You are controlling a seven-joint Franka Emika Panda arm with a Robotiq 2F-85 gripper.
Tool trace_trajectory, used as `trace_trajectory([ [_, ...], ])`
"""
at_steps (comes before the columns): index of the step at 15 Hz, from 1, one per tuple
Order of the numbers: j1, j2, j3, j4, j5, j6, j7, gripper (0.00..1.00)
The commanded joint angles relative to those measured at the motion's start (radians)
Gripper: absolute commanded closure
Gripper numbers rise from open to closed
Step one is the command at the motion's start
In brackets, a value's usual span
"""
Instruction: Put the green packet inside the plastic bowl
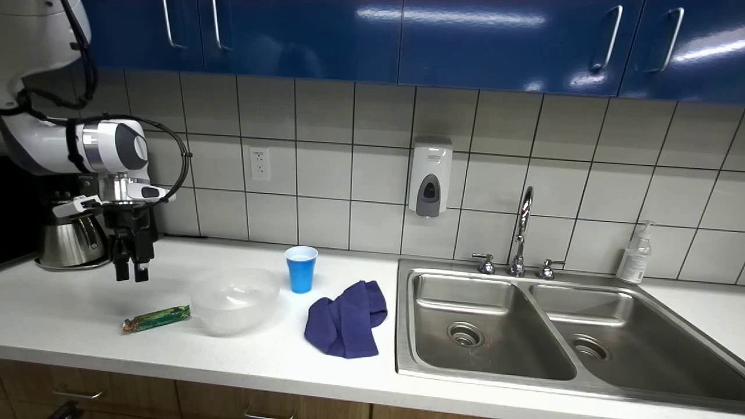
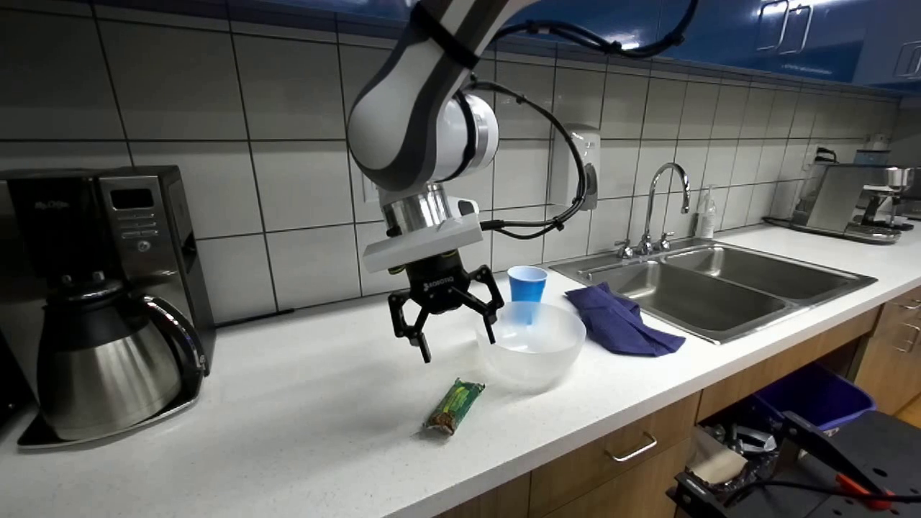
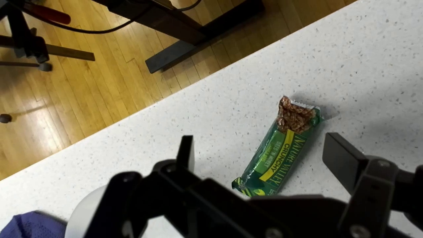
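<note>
Packet (image 3: pixel 277 152), green: lying on the tabletop (image 2: pixel 288 388), just beside the bowl (image 2: pixel 536 363), outside it. Bowl, plastic: upright, mouth up, presumably to receive it. Fingers (image 3: pixel 342 160), two: parted, empty, raised, likely spread to straddle the packet's width.

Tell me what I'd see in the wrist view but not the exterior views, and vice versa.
Only the wrist view: readable "Nature Valley" lettering on the green packet, and a black bar across a broad stretch of wooden floor.

Only the exterior views: the blue cup, sink, coffee pot and wall dispenser.

Both: the packet, plastic bowl (partly hidden in the wrist view), purple cloth, countertop and open gripper.
</note>
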Motion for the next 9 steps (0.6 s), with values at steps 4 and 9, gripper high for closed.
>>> trace_trajectory([
  [4, 0.05, 0.064, -0.044, 0.056, 0.004, 0.051, 0.038, 0.0],
  [9, 0.062, 0.096, -0.064, 0.067, 0.011, 0.106, 0.057, 0.0],
])
